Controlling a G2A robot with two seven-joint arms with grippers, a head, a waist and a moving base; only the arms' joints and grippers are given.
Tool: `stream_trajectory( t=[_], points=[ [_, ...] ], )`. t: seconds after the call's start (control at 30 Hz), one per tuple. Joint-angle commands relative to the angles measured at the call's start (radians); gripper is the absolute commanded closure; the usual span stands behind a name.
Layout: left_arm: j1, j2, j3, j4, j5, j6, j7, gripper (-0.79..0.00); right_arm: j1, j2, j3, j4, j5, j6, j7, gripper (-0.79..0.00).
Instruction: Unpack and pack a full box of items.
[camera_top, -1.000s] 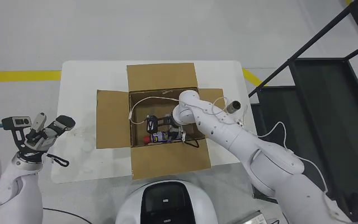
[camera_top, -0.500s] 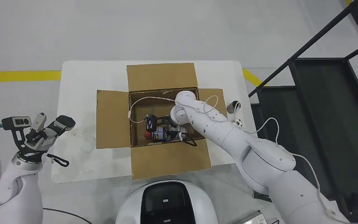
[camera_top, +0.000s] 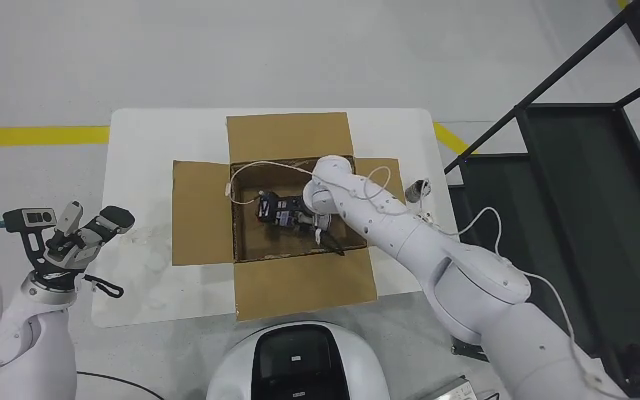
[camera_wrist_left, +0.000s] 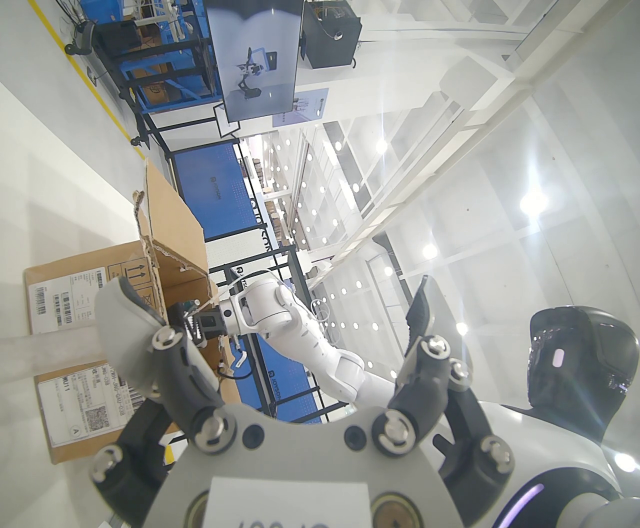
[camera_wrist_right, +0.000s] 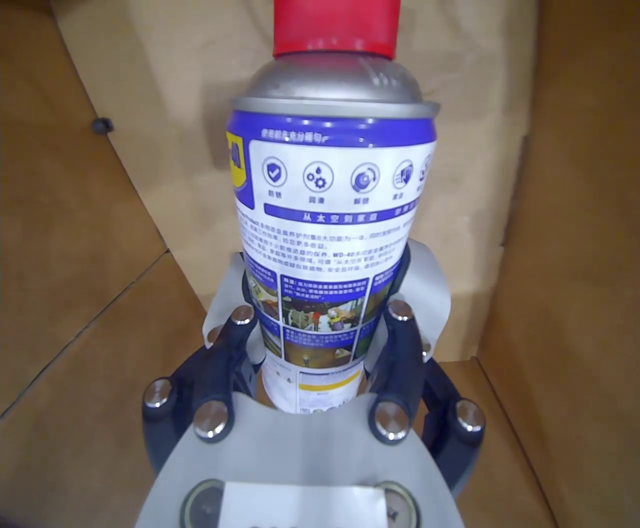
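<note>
Spray can (camera_wrist_right: 330, 200), blue and white labelled with a red cap, is clamped at its lower body by the right end effector (camera_wrist_right: 327, 270), one finger pressed on each side of the label. From the top view the can (camera_top: 285, 211) lies roughly level inside the cardboard box (camera_top: 290, 135), just left of the middle of the opening, cap end pointing toward the robot's left. From the right wrist, brown walls stand on both sides of the can. Bare cardboard floor shows beneath the can. Whether the can touches the floor I cannot tell.

All four flaps are folded outward and lie flat or nearly flat on the white counter (camera_top: 150, 140). The far flap reaches close to the counter's far edge and the near flap overhangs the edge nearest the robot. The right arm comes in over the right flap and the right wall. A thin white cable (camera_top: 262, 167) from that arm arcs along the far-left corner of the opening.

A strip of counter surface shows between the left flap's edge and the counter's left edge. The left end effector (camera_top: 92, 222) hangs beyond that left edge, off the counter and well apart from the box, its fingers spread wide with nothing between them. A dark metal stair frame (camera_top: 560, 150) stands just beside the counter's right edge.
</note>
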Motion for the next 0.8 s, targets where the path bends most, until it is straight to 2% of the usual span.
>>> stream_trajectory(
  t=[0.0,0.23,0.37,0.57,0.77],
  points=[
    [0.0,0.0,0.0,0.0,0.0,0.0,0.0,-0.785,-0.009,0.015,0.02,-0.028,-0.011,0.018,-0.005,0.0],
    [0.0,0.0,0.0,0.0,0.0,0.0,0.0,-0.785,-0.079,0.087,0.118,-0.188,-0.053,0.046,-0.012,0.0],
    [0.0,0.0,0.0,0.0,0.0,0.0,0.0,-0.785,-0.151,0.138,0.202,-0.316,-0.071,0.027,-0.041,0.0],
    [0.0,0.0,0.0,0.0,0.0,0.0,0.0,-0.785,-0.311,0.224,0.37,-0.542,-0.129,-0.057,-0.157,0.0],
    [0.0,0.0,0.0,0.0,0.0,0.0,0.0,-0.785,-0.517,0.296,0.563,-0.819,-0.209,-0.129,-0.327,0.0]
  ],
)
